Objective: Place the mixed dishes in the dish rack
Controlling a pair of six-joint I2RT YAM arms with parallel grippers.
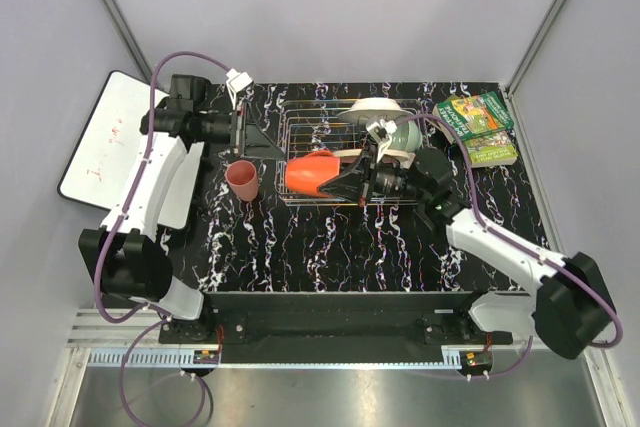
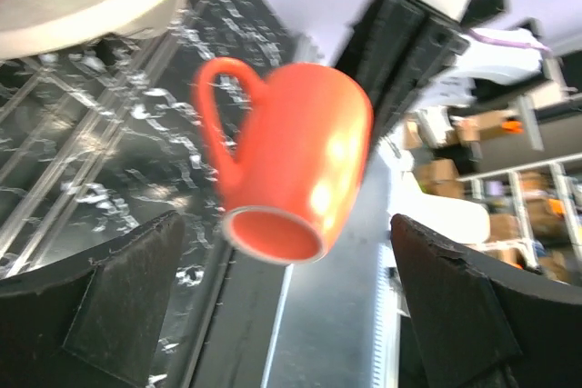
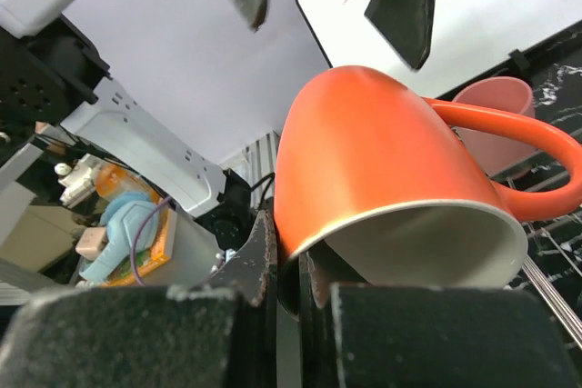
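The silver wire dish rack (image 1: pixel 318 119) stands mid-table. My right gripper (image 1: pixel 348 181) is shut on the rim of the orange mug (image 1: pixel 310 173) and holds it on its side over the rack's front left. The right wrist view shows the mug (image 3: pixel 391 179) clamped between my right gripper's (image 3: pixel 296 270) fingers. My left gripper (image 1: pixel 244 133) is open and empty at the rack's left side, facing the mug (image 2: pixel 291 161). The pink cup (image 1: pixel 243 180) stands on the table left of the rack. A white dish (image 1: pixel 375 107) and the pale green bowl (image 1: pixel 405 137) sit in the rack's back right. The pink plate stands in the rack, partly hidden behind my right gripper.
Green-covered books (image 1: pixel 480 125) lie at the back right of the table. A whiteboard (image 1: pixel 100 147) lies off the table's left edge, under my left arm. The right arm reaches across the rack's front right corner.
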